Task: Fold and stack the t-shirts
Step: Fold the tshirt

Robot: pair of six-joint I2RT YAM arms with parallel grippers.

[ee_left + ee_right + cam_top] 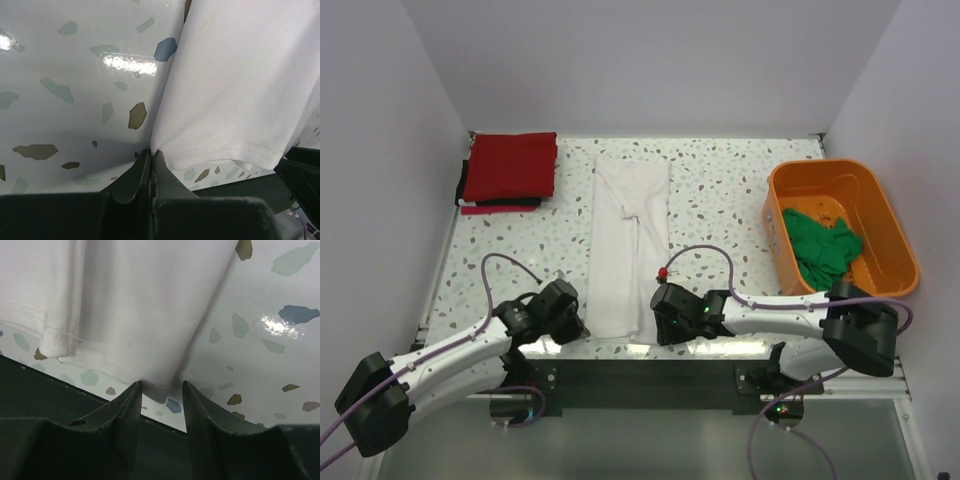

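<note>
White t-shirt [632, 245]: laid on the counter [720, 200] as a long narrow strip, its near hem lying between the two tools and its length stretching away ahead of them.
Left tool [151, 154]: fingers are pressed together, and the left hem corner appears to be pinched at their tips.
Right tool [161, 384]: fingers are parted, with the right hem corner lying between them, not yet clamped.
Handling: the cloth is judged light, soft and limp, so sagging is expected between the two hold points.
Where to hold: the stitched hem corners, taken together.
Orange tub [895, 225]: set to the right of the right tool; a crumpled green t-shirt [825, 245] is held inside.
Stack: a folded red t-shirt [510, 165] is seen over a dark t-shirt [460, 185], far ahead of the left tool.
</note>
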